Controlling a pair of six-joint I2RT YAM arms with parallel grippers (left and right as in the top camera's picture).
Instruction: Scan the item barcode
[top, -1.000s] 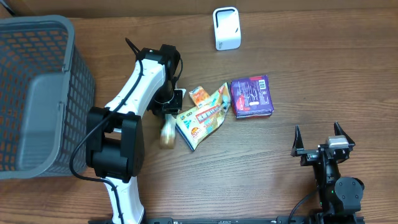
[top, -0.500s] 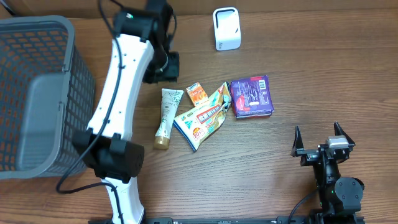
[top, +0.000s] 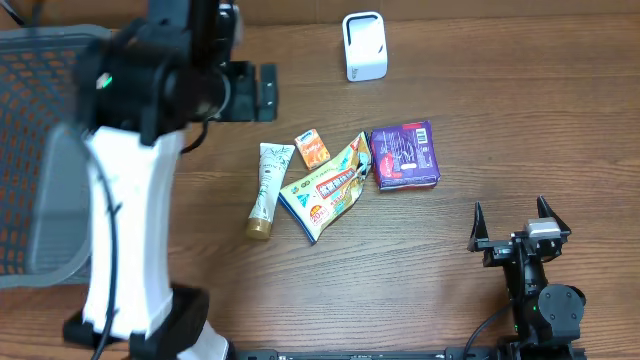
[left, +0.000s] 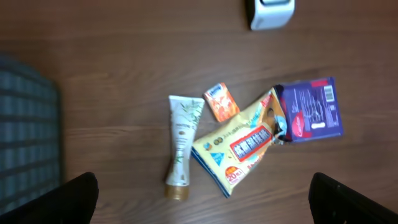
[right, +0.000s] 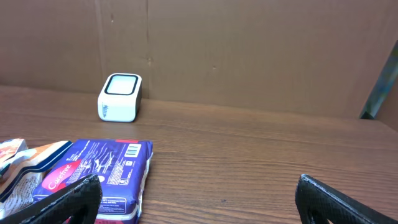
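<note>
Tube (top: 266, 190) seemingly touching pouch (top: 325, 190), scanner (top: 364, 45) behind

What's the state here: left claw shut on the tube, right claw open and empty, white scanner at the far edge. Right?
Not quite. The left claw is open and empty; the tube lies loose beside the snack pouch, as the left wrist view shows. The rest holds: right claw open and empty, white scanner at the far edge.

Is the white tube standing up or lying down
Lying down: the white tube lies lengthwise on the table, beside the yellow packet.
</note>
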